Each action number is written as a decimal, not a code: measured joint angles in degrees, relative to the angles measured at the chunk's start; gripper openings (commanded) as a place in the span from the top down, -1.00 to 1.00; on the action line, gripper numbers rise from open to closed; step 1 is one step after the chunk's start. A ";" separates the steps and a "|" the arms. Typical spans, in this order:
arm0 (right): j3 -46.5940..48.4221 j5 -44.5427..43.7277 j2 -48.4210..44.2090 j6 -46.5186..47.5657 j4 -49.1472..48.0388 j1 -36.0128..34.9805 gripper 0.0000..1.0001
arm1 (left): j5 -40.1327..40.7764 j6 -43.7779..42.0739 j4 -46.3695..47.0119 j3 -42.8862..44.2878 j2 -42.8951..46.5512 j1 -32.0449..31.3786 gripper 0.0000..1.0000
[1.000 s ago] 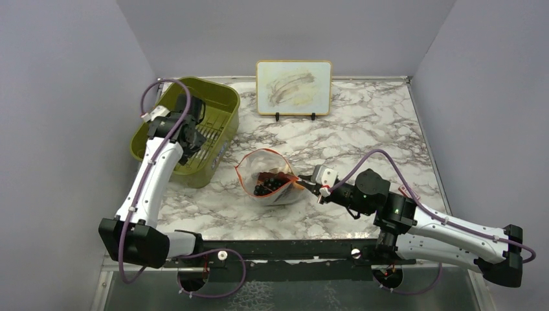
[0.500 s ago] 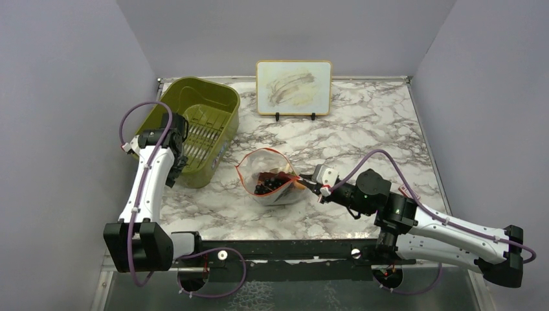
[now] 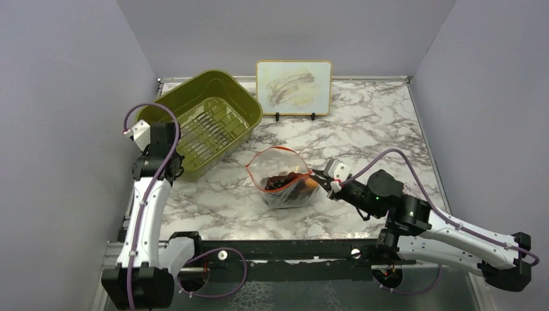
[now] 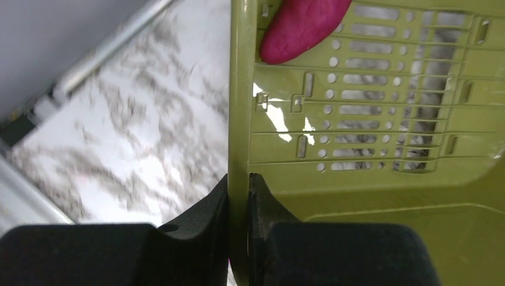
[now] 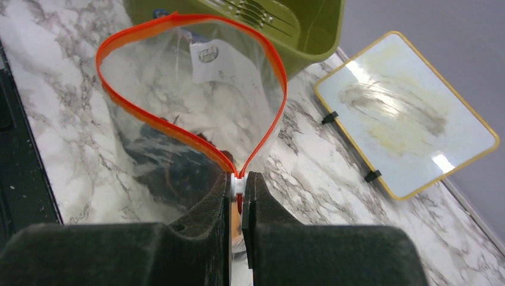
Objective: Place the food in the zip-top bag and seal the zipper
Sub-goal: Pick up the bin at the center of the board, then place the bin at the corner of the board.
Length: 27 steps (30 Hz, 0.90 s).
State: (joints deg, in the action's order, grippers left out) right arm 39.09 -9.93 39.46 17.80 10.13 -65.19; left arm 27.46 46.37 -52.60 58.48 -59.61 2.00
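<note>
The clear zip-top bag (image 3: 289,196) lies mid-table, mouth open, and its orange-red zipper (image 3: 275,150) forms a wide loop. Dark grapes and other food (image 3: 282,183) lie inside it and show in the right wrist view (image 5: 172,170). My right gripper (image 3: 316,176) is shut on the zipper's white slider (image 5: 238,182) at the right end of the mouth. My left gripper (image 3: 175,170) is shut on the rim of the olive-green bin (image 3: 213,120), which is tipped up. In the left wrist view, my left gripper (image 4: 239,185) clamps that rim, and a pink-purple food piece (image 4: 301,30) lies in the bin.
A yellow-framed whiteboard (image 3: 294,87) stands on clips at the back wall and shows in the right wrist view (image 5: 405,113). The bin's right side is just behind the bag's mouth. Grey walls close in left and right. A black rail (image 3: 291,249) runs along the near edge.
My left gripper came out of the bin, shut on its left rim, and tipped and swung the bin back and to the right. The bag and my right gripper shifted slightly right.
</note>
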 measured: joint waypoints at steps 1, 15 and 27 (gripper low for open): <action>0.24 -1.31 -0.94 -0.22 0.90 -0.02 0.98 | -0.28 -3.85 2.64 -1.62 2.82 -0.07 1.00; 3.13 -11.93 -4.09 -1.29 8.74 0.00 0.98 | -6.73 -28.20 26.10 -16.90 17.90 -0.15 1.00; 3.58 -12.57 -3.48 -1.68 9.38 0.00 0.98 | -3.34 -24.22 25.29 -7.26 -0.66 -0.13 1.00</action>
State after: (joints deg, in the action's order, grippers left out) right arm 42.68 -22.50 35.99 16.12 19.51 -65.19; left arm 24.12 22.15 -27.31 51.22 -60.27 1.87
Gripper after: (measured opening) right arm 0.061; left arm 0.132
